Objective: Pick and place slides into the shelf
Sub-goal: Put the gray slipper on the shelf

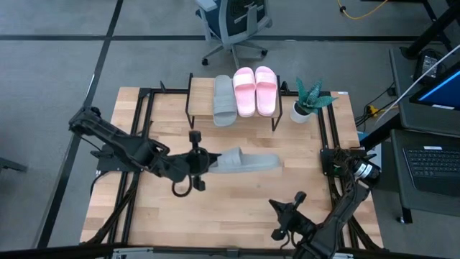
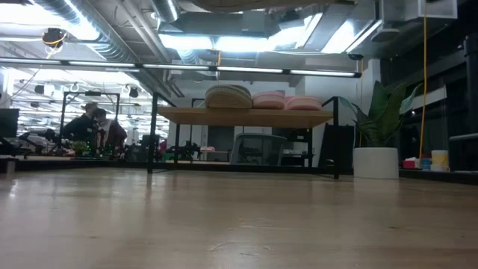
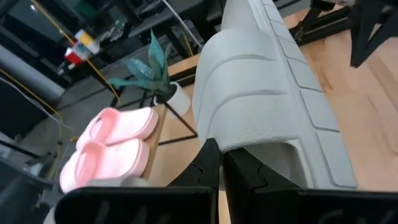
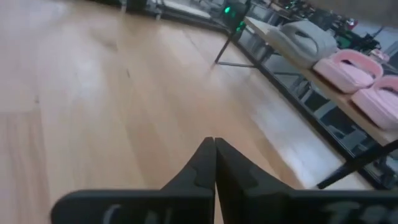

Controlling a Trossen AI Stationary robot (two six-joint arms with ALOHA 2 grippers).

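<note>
Right tool [image 1: 286, 216]: near edge of the bench [image 1: 144, 216], towards its right corner; fingers pressed together, gripping nothing, parked clear of the work.
Left tool [image 1: 202, 162]: over the middle of the bench, reaching in from the left edge; fingers pinched on one end of the fourth slide, the rest of it leading towards the right edge.
Held grey-green slide [image 1: 246, 160]: stretches from the left tool towards the right edge. The low view shows nothing on the bench surface, so it appears to be lifted clear, ready to carry.
Shelf [image 1: 201, 93]: along the far edge of the bench, wooden top on black legs.
Grey-green slide on shelf [image 1: 224, 99]: left of the pink pair, toe pointing to the far side.
Pink slides [image 1: 255, 90]: side by side, touching, right of the grey-green one.
Free slot: bare board at the shelf's left end, beside the grey-green slide; likely the spot for the held one, keeping the pairs together.
Potted plant [image 1: 309, 101]: just beside the shelf's right end, at the far right corner.
</note>
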